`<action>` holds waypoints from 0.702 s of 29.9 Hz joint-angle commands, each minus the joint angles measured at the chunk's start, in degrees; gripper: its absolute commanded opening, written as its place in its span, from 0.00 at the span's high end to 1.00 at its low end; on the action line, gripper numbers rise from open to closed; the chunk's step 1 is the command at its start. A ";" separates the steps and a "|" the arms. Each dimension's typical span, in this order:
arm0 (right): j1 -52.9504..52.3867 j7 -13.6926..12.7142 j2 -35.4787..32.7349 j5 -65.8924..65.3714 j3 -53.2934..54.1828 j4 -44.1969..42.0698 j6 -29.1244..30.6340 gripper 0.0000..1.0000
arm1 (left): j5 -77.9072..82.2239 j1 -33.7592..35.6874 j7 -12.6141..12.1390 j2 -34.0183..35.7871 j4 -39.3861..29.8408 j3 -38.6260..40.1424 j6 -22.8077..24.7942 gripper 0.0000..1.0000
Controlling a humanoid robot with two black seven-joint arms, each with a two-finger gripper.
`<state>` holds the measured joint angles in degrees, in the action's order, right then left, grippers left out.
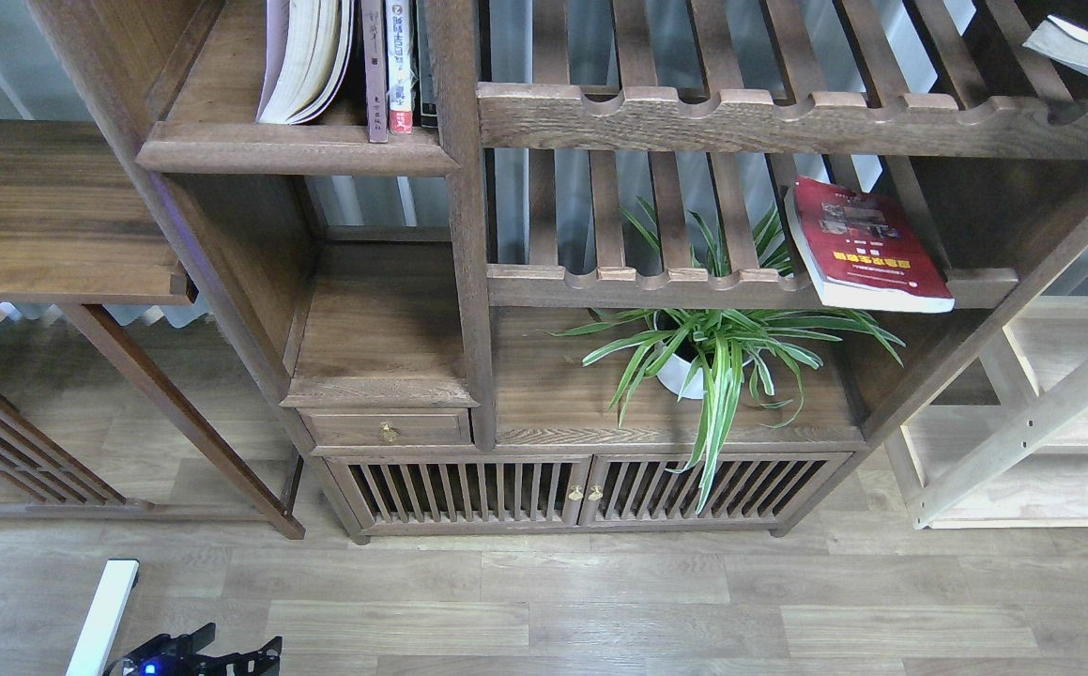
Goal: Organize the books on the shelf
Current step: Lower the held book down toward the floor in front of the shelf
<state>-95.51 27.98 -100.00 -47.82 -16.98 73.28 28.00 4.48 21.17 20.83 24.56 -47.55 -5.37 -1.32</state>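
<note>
The shelf (295, 150) is a dark brown board with a rounded front lip at the upper left of the bookcase. A pale white-lavender book (304, 56) stands on it with its cream page edges towards me, next to slim maroon and red-white volumes. The red book with a yellow band (867, 246) lies tilted on the lower slatted rack at the right. Part of a third book (1083, 47) shows at the top right corner, pale pages only. My left gripper (191, 654) is a small dark shape at the bottom edge, far below the shelf. My right gripper is out of view.
A potted spider plant (708, 357) stands on the cabinet top under the red book. Scalloped slatted racks (788, 117) fill the bookcase's right side. A pale wood rack (1032, 422) stands at the right and a dark side table (46, 216) at the left. A white bar (102, 615) lies on the floor.
</note>
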 commanded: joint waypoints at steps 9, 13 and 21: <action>-0.02 0.02 0.00 0.01 0.10 0.02 0.00 0.97 | 0.09 0.18 -0.61 -0.74 0.00 0.62 -0.17 0.10; -0.02 0.02 0.00 -0.08 -0.16 0.02 0.00 0.97 | 0.27 0.45 -0.79 -0.74 0.00 0.62 -0.17 0.10; 0.59 0.02 0.00 -2.36 -3.15 -1.65 0.00 0.97 | 0.53 0.53 -1.05 -0.66 0.00 0.54 -0.09 0.10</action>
<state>-94.95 28.07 -99.99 -48.95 -18.75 72.19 28.00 4.93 21.70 19.79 23.82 -47.55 -4.82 -1.47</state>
